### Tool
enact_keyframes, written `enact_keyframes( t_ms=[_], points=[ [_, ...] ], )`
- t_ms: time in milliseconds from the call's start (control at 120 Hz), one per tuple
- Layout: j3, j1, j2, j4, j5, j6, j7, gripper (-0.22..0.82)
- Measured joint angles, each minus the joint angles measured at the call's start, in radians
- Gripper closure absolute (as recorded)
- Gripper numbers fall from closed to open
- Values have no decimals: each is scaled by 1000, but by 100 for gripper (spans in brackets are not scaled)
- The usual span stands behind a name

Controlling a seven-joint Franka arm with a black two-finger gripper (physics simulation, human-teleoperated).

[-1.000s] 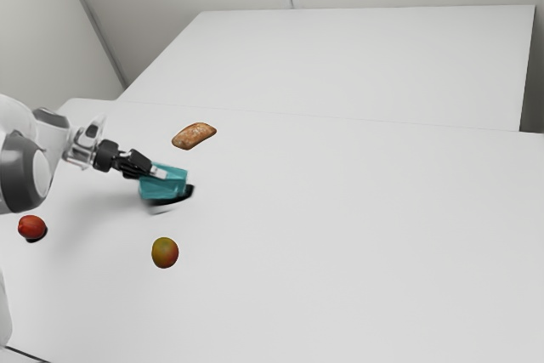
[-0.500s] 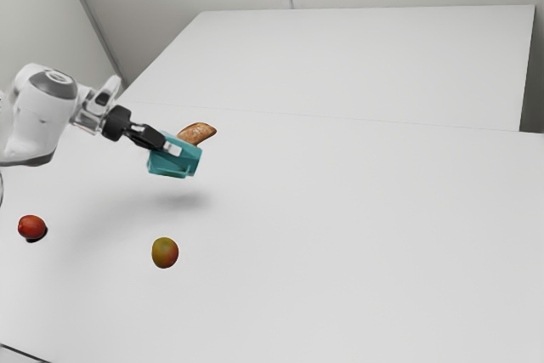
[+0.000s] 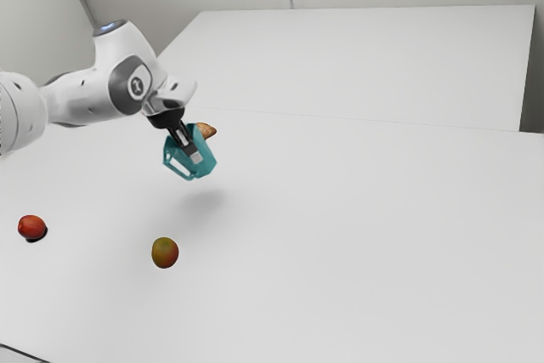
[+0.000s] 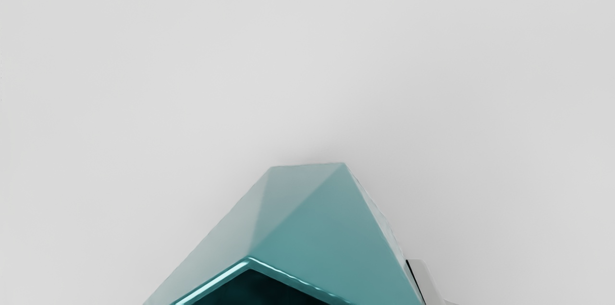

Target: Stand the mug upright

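Teal mug (image 3: 204, 166): is hanging in the air over the counter (image 3: 340, 235), leaning, with its base slanting down toward the exterior view's right and its handle (image 3: 176, 172) sitting on the exterior view's left side.
Hand (image 3: 195, 157): is gripping the mug; one fingertip (image 4: 423, 281) is pressing outside the wall in the wrist view, but how widely the fingers are standing apart one cannot tell.
Rim (image 4: 250, 262): is lying nearest the wrist camera, the base pointing away from it.
Step in hand: the arm is apparently righting the mug in mid-air.
Next move: is calling for tipping the hand until the base is facing squarely down, then lowering, and letting go only once the base is sitting flat.
Risk: a leaning mug would be landing on its base edge and toppling.
Bread (image 3: 206, 130): is showing partly behind the mug.
Red fruit (image 3: 32, 227) and mottled fruit (image 3: 165, 252): are lying well apart from it.
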Motion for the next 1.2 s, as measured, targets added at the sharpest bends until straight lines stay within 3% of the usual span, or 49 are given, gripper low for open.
enact_keyframes(
  t_ms=[317, 1200],
  points=[
    [-56, -9, 2, -76, 171, 91, -140, 79],
    [-59, -67, 71, -125, 191, 189, -334, 79]
  ],
)
